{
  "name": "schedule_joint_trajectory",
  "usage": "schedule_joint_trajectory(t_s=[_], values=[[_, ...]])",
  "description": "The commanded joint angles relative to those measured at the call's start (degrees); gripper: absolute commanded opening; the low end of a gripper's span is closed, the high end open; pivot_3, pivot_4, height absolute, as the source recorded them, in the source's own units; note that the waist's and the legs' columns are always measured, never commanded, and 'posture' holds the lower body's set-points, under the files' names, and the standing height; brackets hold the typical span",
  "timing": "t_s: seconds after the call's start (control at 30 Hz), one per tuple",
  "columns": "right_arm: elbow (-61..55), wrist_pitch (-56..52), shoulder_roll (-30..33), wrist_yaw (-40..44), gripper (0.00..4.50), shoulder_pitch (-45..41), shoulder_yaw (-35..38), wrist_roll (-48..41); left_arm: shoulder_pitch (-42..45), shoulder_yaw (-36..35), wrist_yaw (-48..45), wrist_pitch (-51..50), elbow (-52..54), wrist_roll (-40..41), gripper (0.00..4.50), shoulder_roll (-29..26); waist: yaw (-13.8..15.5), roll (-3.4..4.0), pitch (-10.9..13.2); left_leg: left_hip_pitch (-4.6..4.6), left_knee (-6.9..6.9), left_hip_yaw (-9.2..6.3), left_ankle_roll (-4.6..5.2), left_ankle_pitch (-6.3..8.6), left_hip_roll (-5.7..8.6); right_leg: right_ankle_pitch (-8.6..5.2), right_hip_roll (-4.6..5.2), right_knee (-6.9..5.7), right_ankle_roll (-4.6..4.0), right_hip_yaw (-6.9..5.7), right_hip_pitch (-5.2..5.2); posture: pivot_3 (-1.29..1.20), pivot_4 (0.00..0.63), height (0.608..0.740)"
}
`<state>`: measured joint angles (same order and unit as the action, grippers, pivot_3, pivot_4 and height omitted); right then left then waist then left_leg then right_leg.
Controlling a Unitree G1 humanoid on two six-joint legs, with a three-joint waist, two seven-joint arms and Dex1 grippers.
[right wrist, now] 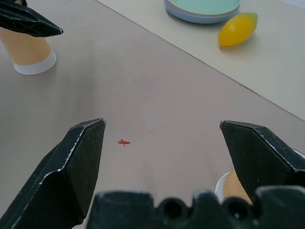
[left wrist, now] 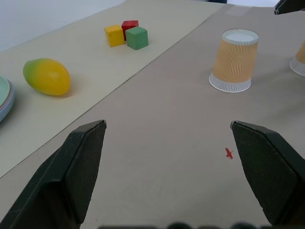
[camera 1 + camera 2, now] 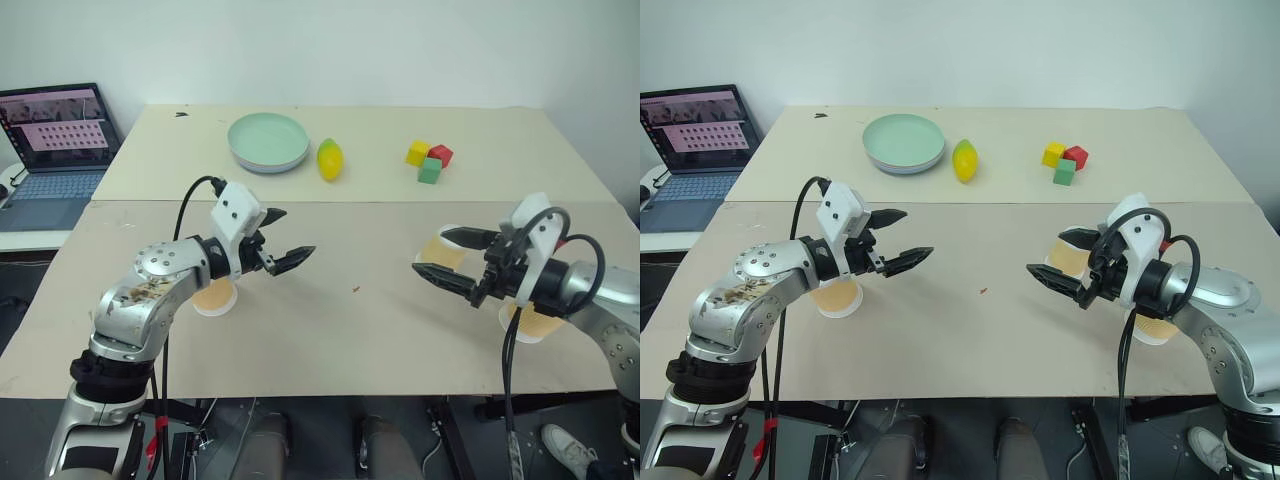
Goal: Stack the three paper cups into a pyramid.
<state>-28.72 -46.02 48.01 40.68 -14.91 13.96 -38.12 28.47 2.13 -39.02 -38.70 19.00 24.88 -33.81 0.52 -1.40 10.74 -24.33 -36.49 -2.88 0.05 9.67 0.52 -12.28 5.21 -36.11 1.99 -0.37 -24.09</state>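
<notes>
Three paper cups stand upside down on the brown table sheet. One cup [image 3: 213, 297] sits at the left, partly hidden under my left forearm. A second cup [image 2: 234, 61] stands at the right, just behind my right gripper, and the third cup [image 3: 530, 322] shows below my right wrist. My left gripper [image 3: 295, 233] hovers open and empty above the table, pointing toward the middle. My right gripper [image 3: 430, 250] faces it from the right, also open and empty. Neither touches a cup.
At the back lie a pale green plate [image 3: 268, 141], a yellow-green fruit [image 3: 330, 159] and a cluster of yellow, red and green blocks [image 3: 429, 158]. A laptop [image 3: 55, 140] stands off the table's left. A small red mark [image 3: 357, 290] lies between the grippers.
</notes>
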Motion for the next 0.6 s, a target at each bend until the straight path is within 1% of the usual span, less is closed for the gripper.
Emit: schedule_joint_trajectory(t_s=[0.03,0.13,0.23,0.27,0.33,0.4,0.5,0.6], values=[[-1.5,1.6,0.6,0.1,4.50,-0.1,1.6,0.1,1.5,-0.9,-1.1,1.3,0.6,0.7,4.47,-0.2,0.0,0.00,0.0,0.00,0.00,0.00,0.00,0.00,0.00,0.00,0.00,0.00,0.00,0.00,0.00,0.00,0.150,0.740],[-1.1,1.8,0.5,0.7,4.50,-0.5,0.5,0.4,3.2,-3.9,-1.4,-1.5,1.7,4.0,4.47,-0.2,0.0,0.00,0.0,0.00,-0.01,0.00,0.00,0.00,0.00,0.00,0.00,-0.01,0.00,0.00,0.00,0.00,0.150,0.740],[0.2,2.3,0.1,1.4,4.50,-1.7,-0.5,0.9,4.7,-8.1,-0.2,-4.3,1.7,6.5,4.47,-1.8,-0.2,0.00,0.0,0.00,-0.03,0.00,0.00,0.00,-0.01,0.01,-0.02,-0.01,0.01,-0.01,0.00,0.00,0.150,0.740],[0.9,2.7,0.0,1.7,4.50,-2.2,-0.9,1.2,4.9,-9.5,-0.1,-5.1,1.7,7.0,4.47,-2.7,-0.3,0.00,0.0,0.01,-0.03,0.00,0.00,0.00,-0.02,0.01,-0.02,-0.01,0.02,0.00,0.00,0.00,0.150,0.740],[3.3,4.0,-0.5,2.6,4.50,-4.3,-3.3,2.4,4.6,-14.8,0.7,-7.3,1.3,8.5,4.47,-5.6,-0.9,0.00,0.0,0.02,-0.03,0.00,0.00,0.00,-0.02,0.01,-0.03,-0.02,0.02,0.01,-0.01,0.00,0.150,0.740],[5.7,5.3,-1.2,3.7,4.50,-6.4,-5.7,3.8,3.5,-18.8,1.9,-9.1,1.5,9.4,4.47,-7.8,-1.4,-0.01,0.0,0.03,-0.03,0.01,0.00,0.00,-0.04,0.01,-0.05,-0.05,0.02,0.03,-0.02,0.00,0.150,0.740],[8.7,6.8,-1.9,4.9,4.50,-8.7,-7.8,5.4,1.8,-22.3,3.5,-11.8,3.3,11.5,4.47,-8.9,-1.4,-0.01,0.0,0.07,-0.02,0.03,0.00,0.00,-0.07,0.02,-0.07,-0.04,0.01,0.04,0.00,0.00,0.150,0.740],[11.8,8.4,-2.6,6.3,4.50,-10.9,-9.7,7.0,-3.7,-25.4,3.9,-12.8,7.4,12.2,4.47,-10.4,-1.3,-0.02,0.0,0.05,-0.02,0.03,0.00,0.00,-0.06,0.02,-0.05,-0.02,0.02,0.04,-0.01,0.00,0.150,0.740]])
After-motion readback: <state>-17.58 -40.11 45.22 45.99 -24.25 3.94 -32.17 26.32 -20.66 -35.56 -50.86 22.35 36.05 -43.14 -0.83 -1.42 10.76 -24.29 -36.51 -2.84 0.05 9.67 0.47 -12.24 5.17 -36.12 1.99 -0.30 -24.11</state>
